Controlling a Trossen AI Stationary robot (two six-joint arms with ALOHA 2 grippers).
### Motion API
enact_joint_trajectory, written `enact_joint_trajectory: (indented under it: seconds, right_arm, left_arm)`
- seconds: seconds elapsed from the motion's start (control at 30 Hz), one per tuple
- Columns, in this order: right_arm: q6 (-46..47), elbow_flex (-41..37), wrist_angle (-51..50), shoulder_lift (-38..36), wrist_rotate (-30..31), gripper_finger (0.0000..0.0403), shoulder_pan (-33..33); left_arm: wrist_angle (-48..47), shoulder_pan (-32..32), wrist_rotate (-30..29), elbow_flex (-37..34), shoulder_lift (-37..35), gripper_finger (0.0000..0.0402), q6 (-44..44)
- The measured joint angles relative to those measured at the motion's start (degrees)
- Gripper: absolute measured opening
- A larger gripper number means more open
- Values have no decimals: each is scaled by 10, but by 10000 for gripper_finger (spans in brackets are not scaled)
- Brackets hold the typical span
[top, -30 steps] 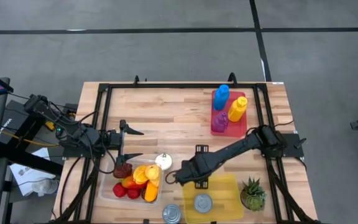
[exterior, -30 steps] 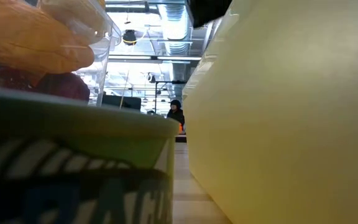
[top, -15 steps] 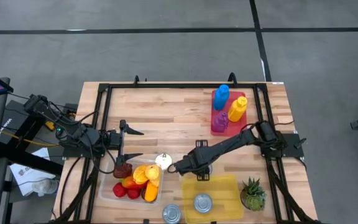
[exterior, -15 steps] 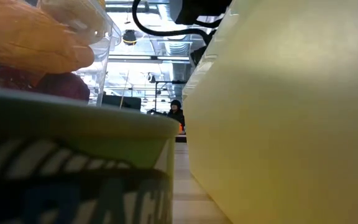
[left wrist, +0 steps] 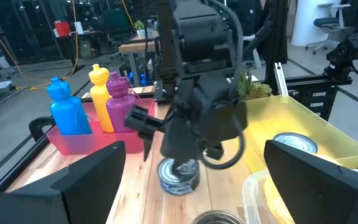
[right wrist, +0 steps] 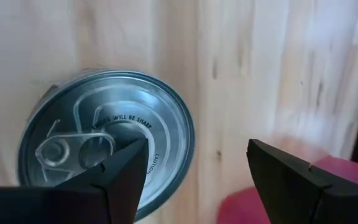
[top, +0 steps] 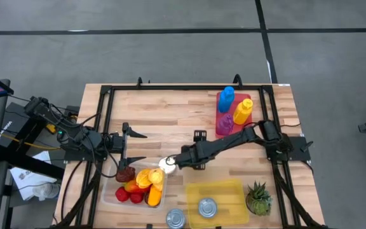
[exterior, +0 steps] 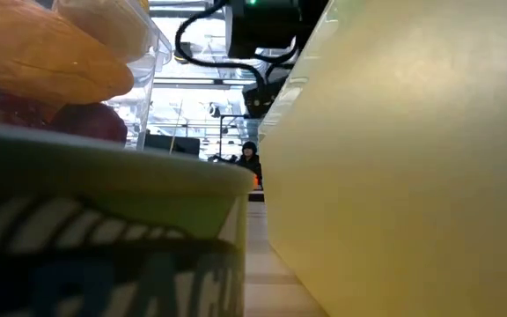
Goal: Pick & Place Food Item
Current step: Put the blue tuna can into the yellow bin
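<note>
A tin can (right wrist: 104, 155) with a pull-tab lid stands upright on the wooden table (top: 170, 114), just beyond the clear bin of fruit (top: 138, 184). My right gripper (right wrist: 197, 168) is open and hovers slanting down over it. One finger is above the lid and the other is beyond the can's rim, over bare wood. The left wrist view shows that gripper (left wrist: 194, 140) just above the can (left wrist: 179, 175). My left gripper (top: 142, 147) waits open at the table's left, level.
A yellow tray (top: 230, 191) at the near edge holds a second can (top: 207, 207), and a third can (top: 175, 218) stands beside it. A potted plant (top: 258, 198) is at the near right. A pink tray with three bottles (top: 234, 113) is at the far right.
My right gripper has swung from above the yellow tray toward the table's left and far side. It has come down over the can on the wood and tipped more steeply downward. Its finger gap looks unchanged.
</note>
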Motion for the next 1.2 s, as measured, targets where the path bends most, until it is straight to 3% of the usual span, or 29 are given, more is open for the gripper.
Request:
enact_joint_trajectory:
  seconds: [0.27,0.4,0.67,0.9,1.0,1.2]
  right_arm:
    - [-23,14,-15,-54,-46,264,13]
    - [-24,14,-9,-83,-107,264,23]
    - [-49,-10,-6,-81,-175,264,31]
    - [-63,-70,58,-80,-173,264,31]
    - [-60,-98,93,-80,-129,260,34]
    - [-54,-124,127,-80,-81,206,53]
  left_arm:
    - [-7,0,0,0,0,374,0]
    - [-10,0,0,0,0,374,-6]
    - [-13,0,0,0,0,374,-8]
    - [-13,0,0,0,0,374,-9]
    - [-13,0,0,0,0,374,-9]
    - [-13,0,-2,0,0,374,-8]
